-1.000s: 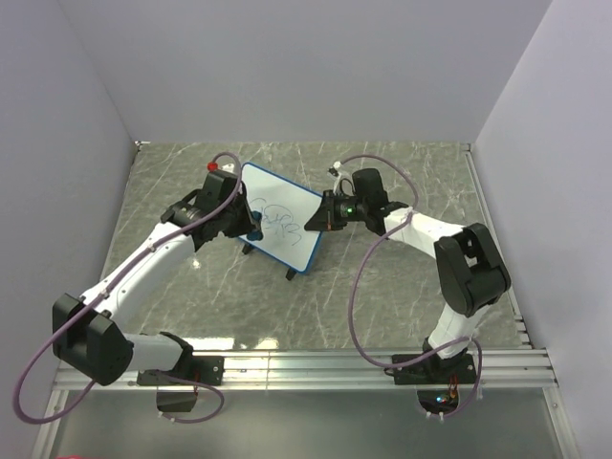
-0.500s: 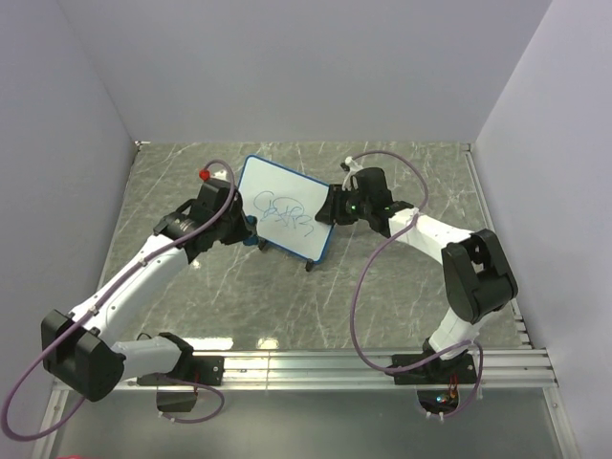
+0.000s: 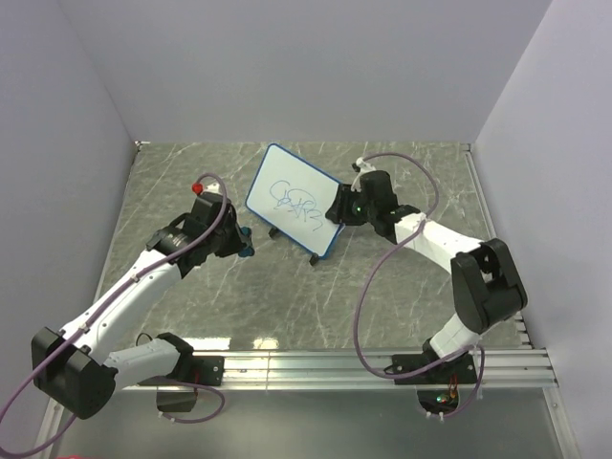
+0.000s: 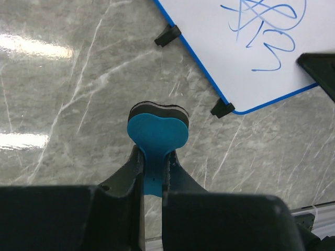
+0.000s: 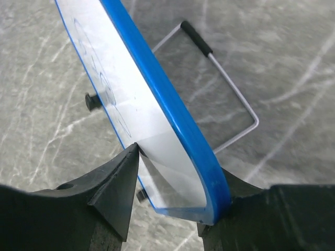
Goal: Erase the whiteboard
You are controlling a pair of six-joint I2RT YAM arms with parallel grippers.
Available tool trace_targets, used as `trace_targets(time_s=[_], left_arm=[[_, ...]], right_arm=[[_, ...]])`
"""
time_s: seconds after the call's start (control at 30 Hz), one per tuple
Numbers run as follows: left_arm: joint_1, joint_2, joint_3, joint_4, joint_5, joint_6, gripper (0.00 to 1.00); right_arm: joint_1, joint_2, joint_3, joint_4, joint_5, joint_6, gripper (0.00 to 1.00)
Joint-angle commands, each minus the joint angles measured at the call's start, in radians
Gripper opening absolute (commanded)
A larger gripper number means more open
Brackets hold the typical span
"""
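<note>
The whiteboard [image 3: 296, 203] stands tilted up on the marble table, blue scribbles [image 3: 295, 199] on its white face. My right gripper [image 3: 337, 207] is at its right corner. In the right wrist view the blue-rimmed whiteboard [image 5: 131, 104] passes slantwise between the fingers of the right gripper [image 5: 180, 167]: one fingertip touches the face, the other presses the rim's back. My left gripper [image 3: 241, 241] hovers left of the board, apart from it. In the left wrist view, the left gripper [image 4: 154, 154] is shut on a blue heart-shaped eraser [image 4: 158, 130] with black felt. The whiteboard [image 4: 251, 57] lies ahead of it.
A wire stand [image 5: 230, 99] folds out behind the board onto the table. The board's black feet [image 4: 222, 108] rest on the marble. Grey walls close the left, back and right sides. An aluminium rail [image 3: 363, 363] runs along the near edge.
The board has turned clockwise and shifted back and to the right with my right gripper. My left arm has drawn back to the near left, off the board's edge.
</note>
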Motion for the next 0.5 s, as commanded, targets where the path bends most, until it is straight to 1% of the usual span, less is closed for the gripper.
trace_targets(time_s=[0.0,0.1,0.13,0.17,0.23,0.3,0.33,0.37,0.43,0.47], left_arm=[[-0.011,-0.004,-0.003,0.061,0.0,-0.019,0.0],[-0.017,0.017,0.005,0.072,0.0,-0.016,0.0],[-0.018,0.022,0.005,0.081,0.0,-0.016,0.0],[-0.021,0.026,0.002,0.088,0.0,-0.016,0.0],[-0.027,0.031,-0.005,0.103,0.0,-0.016,0.0],[-0.034,0.04,-0.011,0.112,0.001,-0.018,0.0],[-0.035,0.045,-0.012,0.12,0.001,-0.018,0.0],[-0.037,0.055,-0.012,0.129,0.004,-0.019,0.0],[-0.043,0.065,-0.011,0.141,0.004,-0.021,0.0],[-0.046,0.077,-0.008,0.155,0.006,-0.022,0.0]], right_arm=[[-0.035,-0.04,-0.076,-0.203,0.196,-0.044,0.5],[-0.035,-0.071,-0.09,-0.22,0.203,-0.044,0.49],[-0.037,-0.093,-0.101,-0.221,0.203,-0.041,0.45],[-0.035,-0.103,-0.101,-0.237,0.207,-0.036,0.31],[-0.037,-0.12,-0.089,-0.266,0.207,-0.027,0.25],[-0.035,-0.143,-0.087,-0.3,0.204,-0.018,0.25],[-0.035,-0.153,-0.09,-0.304,0.2,-0.013,0.27],[-0.035,-0.166,-0.093,-0.315,0.199,-0.01,0.32],[-0.035,-0.195,-0.115,-0.314,0.191,-0.007,0.32],[-0.035,-0.199,-0.124,-0.311,0.191,-0.007,0.3]])
